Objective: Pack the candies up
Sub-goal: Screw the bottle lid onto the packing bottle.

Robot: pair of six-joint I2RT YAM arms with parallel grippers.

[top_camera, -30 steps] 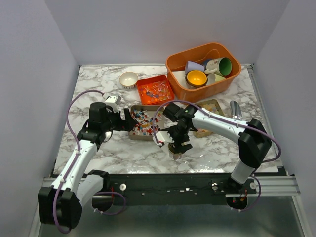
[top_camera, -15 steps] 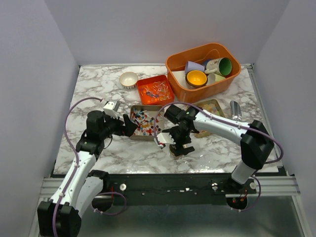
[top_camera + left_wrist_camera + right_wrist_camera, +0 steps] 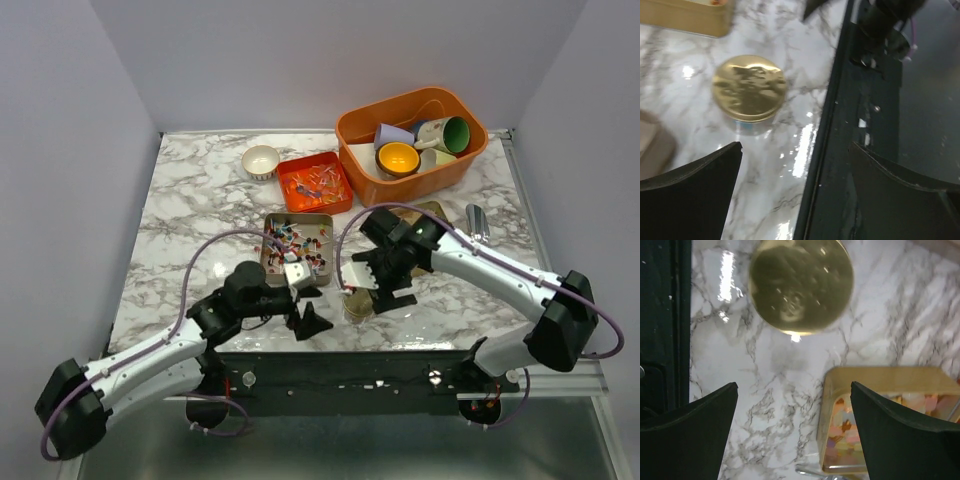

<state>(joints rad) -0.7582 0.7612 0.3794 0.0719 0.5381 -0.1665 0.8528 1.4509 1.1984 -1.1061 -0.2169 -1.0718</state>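
The left jaws stand wide with nothing between them. Their black fingers (image 3: 690, 195) frame the round gold lid of a clear jar that stands on the white marble worktop (image 3: 785, 125), close to its dark front rail (image 3: 840, 100). The right jaws are spread just as wide and are also empty, with their black fingers (image 3: 685, 435) looking down on the same lid. Just beside one finger is an open rectangular gold tin (image 3: 880, 377) holding small bright and pastel candies (image 3: 842, 432). From above, both sets of jaws hang near the lid, the left on its near-left side and the right on its far-right side, and the tin sits just beyond it. Farther back, a square red tray (image 3: 285, 187) holds more candies, with a small white bowl (image 3: 261, 172) next to it. An orange plastic tub (image 3: 430, 178) of coloured cups (image 3: 399, 158) stands at the back right. An open gold rectangular tin of pastel candies shows partly behind the right arm.
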